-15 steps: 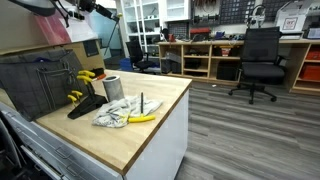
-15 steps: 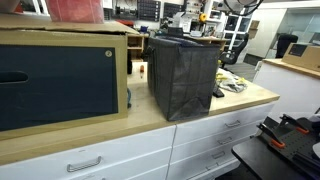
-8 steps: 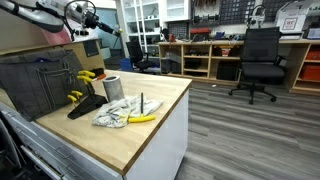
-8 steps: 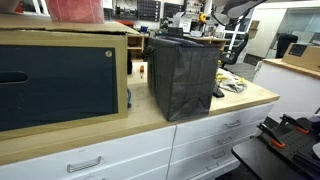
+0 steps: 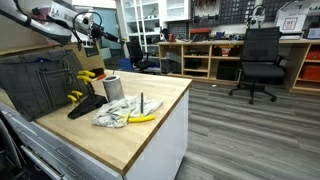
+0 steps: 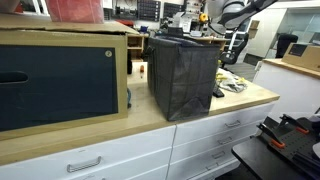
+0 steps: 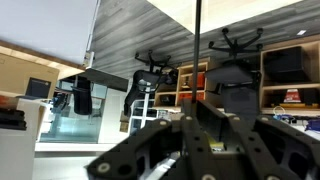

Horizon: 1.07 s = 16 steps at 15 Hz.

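My gripper (image 5: pixel 96 29) hangs in the air high above the back of the wooden counter (image 5: pixel 150 125), past the dark grey fabric bin (image 5: pixel 40 85). It also shows in an exterior view (image 6: pixel 213 15) beyond the bin (image 6: pixel 185 75). In the wrist view, which stands upside down, the fingers (image 7: pixel 198 125) are close together around a thin dark rod (image 7: pixel 197 50). The rod sticks out from the gripper in an exterior view (image 5: pixel 115 38). Below lie a white cloth (image 5: pixel 120 113), a silver can (image 5: pixel 113 88) and a yellow item (image 5: pixel 143 118).
Yellow objects (image 5: pixel 88 75) and a black piece (image 5: pixel 85 107) lie beside the bin. A large cardboard box (image 6: pixel 60 80) stands on the drawer counter. Office chairs (image 5: pixel 262 60) and shelves (image 5: pixel 200 55) stand across the wood floor.
The arm has come down and moved a little to the right, beyond the bin, with the thin rod still in the fingers. The things on the counter have not moved.
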Each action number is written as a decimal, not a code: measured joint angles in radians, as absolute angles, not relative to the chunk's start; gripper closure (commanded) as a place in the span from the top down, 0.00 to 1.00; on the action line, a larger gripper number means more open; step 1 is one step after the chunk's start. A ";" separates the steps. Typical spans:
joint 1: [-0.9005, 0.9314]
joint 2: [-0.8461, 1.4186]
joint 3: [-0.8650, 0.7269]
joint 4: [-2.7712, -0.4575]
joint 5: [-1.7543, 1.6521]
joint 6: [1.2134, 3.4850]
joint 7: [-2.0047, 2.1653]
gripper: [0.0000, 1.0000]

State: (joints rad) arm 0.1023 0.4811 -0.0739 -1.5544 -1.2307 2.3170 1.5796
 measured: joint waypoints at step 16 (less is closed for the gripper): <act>0.142 0.533 -0.040 -1.703 -1.332 2.310 1.621 0.03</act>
